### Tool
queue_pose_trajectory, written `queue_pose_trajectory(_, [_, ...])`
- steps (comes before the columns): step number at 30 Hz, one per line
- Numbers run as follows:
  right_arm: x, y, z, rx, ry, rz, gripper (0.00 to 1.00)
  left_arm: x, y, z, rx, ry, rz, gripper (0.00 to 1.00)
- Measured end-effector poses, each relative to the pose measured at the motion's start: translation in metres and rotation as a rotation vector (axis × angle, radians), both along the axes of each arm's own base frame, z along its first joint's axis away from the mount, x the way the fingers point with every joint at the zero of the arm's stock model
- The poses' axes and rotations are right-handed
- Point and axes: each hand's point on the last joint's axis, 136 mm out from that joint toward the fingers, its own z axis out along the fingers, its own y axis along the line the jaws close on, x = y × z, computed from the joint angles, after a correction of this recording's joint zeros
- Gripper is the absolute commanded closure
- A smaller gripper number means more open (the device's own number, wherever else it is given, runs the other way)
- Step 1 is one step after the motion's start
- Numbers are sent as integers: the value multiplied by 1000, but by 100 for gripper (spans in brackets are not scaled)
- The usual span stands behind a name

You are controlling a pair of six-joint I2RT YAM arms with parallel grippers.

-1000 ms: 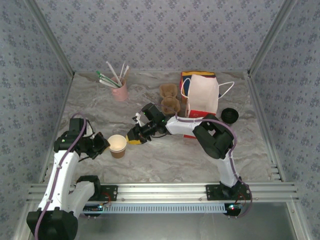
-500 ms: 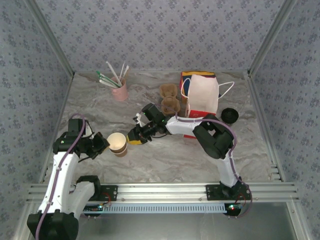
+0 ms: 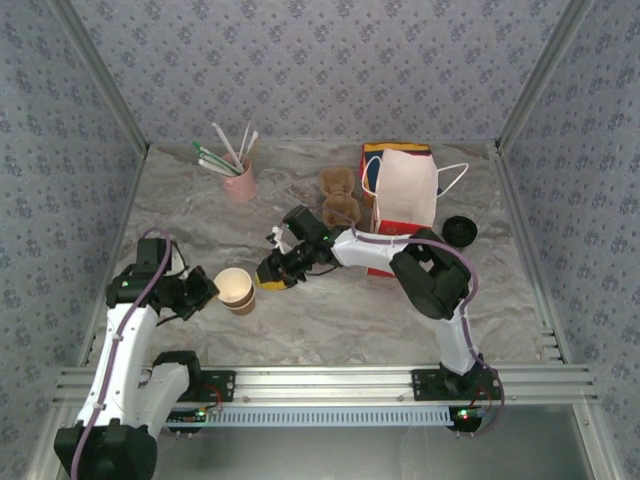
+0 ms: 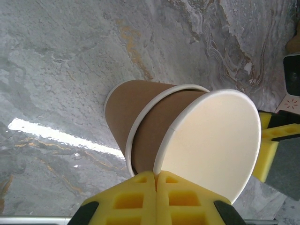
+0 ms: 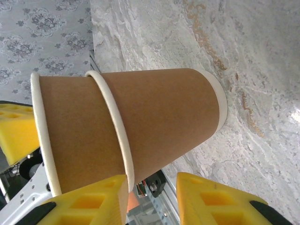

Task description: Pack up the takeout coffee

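Observation:
Two nested lidless brown paper cups (image 3: pixel 237 290) with a cream inside lean over at the front left of the table. My left gripper (image 3: pixel 207 291) is shut on the white rim of the inner cup (image 4: pixel 211 136); the outer cup (image 4: pixel 123 110) hangs below it, its base close to the table. My right gripper (image 3: pixel 266 277) stands open just right of the cups. Its left fingertip (image 5: pixel 101 197) is against the outer cup's rim (image 5: pixel 112 126), and nothing sits between the jaws. A round black lid (image 3: pixel 458 231) lies right of the bag; I cannot tell whether a cup is under it.
A pink cup of straws (image 3: pixel 240 183) stands at the back left. A brown pulp cup tray (image 3: pixel 339 196) lies mid-back, beside a white paper bag (image 3: pixel 407 190) with handles. Patterned walls close in three sides, and a metal rail (image 3: pixel 330 380) runs along the front.
The nested cups went from upright to tilted, mouth toward my left gripper, and shifted slightly. My right gripper edged a little away from them.

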Motion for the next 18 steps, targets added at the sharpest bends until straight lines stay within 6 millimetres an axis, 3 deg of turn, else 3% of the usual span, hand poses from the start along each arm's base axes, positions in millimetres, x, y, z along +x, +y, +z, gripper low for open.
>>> queue_pose_trajectory(8, [11, -3, 37, 0, -115, -2, 64, 0, 1, 10, 7, -7, 2, 100])
queue_pose_trajectory(18, [23, -20, 76, -69, -300, -10, 63, 4, 7, 49, 40, -76, 14, 100])
